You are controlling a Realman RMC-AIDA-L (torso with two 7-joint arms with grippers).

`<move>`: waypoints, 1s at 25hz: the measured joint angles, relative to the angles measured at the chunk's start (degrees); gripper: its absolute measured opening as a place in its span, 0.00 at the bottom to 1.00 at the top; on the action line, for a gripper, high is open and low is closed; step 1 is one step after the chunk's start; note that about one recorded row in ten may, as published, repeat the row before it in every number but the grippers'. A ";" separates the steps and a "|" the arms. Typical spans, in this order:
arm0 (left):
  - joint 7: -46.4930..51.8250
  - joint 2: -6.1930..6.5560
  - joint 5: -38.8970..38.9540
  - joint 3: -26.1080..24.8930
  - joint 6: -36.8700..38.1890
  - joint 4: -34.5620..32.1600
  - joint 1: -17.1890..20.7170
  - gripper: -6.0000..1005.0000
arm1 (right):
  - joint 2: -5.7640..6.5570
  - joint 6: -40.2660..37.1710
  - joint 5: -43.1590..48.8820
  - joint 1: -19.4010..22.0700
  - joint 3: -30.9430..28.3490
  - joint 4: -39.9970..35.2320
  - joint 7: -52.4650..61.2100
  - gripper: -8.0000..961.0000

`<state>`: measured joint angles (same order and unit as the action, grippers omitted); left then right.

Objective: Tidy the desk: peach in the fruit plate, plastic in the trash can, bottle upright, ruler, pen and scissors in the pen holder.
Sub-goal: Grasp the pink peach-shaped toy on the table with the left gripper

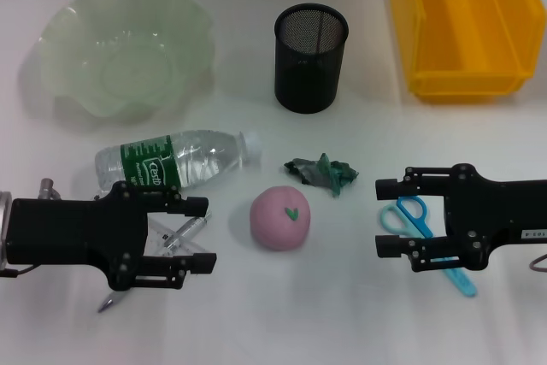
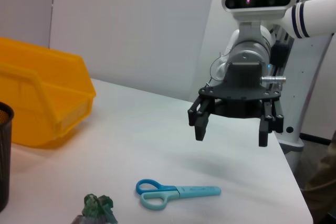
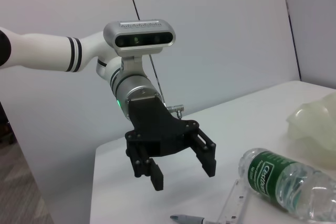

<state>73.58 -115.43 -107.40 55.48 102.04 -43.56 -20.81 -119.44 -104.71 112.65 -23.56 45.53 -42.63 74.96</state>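
Note:
The pink peach (image 1: 279, 218) sits at the table's middle, with the crumpled green plastic (image 1: 323, 173) just behind it. The water bottle (image 1: 175, 160) lies on its side. Hovering open over the clear ruler (image 1: 195, 248) and the pen (image 1: 190, 230) is my left gripper (image 1: 209, 232). My right gripper (image 1: 380, 216) stands open above the blue scissors (image 1: 460, 280). The green fruit plate (image 1: 128, 49), black mesh pen holder (image 1: 311, 57) and yellow trash can (image 1: 466, 23) line the back. The left wrist view shows the right gripper (image 2: 234, 124) above the scissors (image 2: 176, 192).
The right wrist view shows the left gripper (image 3: 184, 176) above the table, with the bottle (image 3: 289, 182), ruler (image 3: 236, 203) and pen tip (image 3: 189, 219) beside it. A white wall runs behind the table's far edge.

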 joint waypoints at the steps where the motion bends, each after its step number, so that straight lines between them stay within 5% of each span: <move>1: 0.00 -0.03 0.00 -0.07 0.00 -0.03 -0.02 0.71 | 0.00 0.03 -0.02 0.00 -0.14 0.38 -0.35 0.78; 13: -0.02 -0.35 0.11 -0.20 -0.23 0.03 -0.44 0.71 | 0.03 0.66 -0.22 0.07 -0.59 2.65 -1.62 0.78; 18: -3.31 -2.31 1.13 -2.71 -1.45 0.19 -0.80 0.71 | 0.03 0.66 -0.78 0.56 -0.65 4.44 -3.55 0.78; 20: -5.62 -3.26 1.53 -3.63 -2.52 0.91 -1.49 0.71 | 0.07 0.66 -0.86 0.68 -0.70 5.58 -4.46 0.78; 25: -6.96 -3.00 1.56 -2.34 -6.25 7.59 -6.35 0.71 | 0.15 0.48 -0.90 1.49 -0.71 7.26 -5.21 0.78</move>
<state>66.62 -118.43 -105.84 53.14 95.79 -35.96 -27.16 -119.30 -104.23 111.75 -22.07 44.82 -35.37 69.75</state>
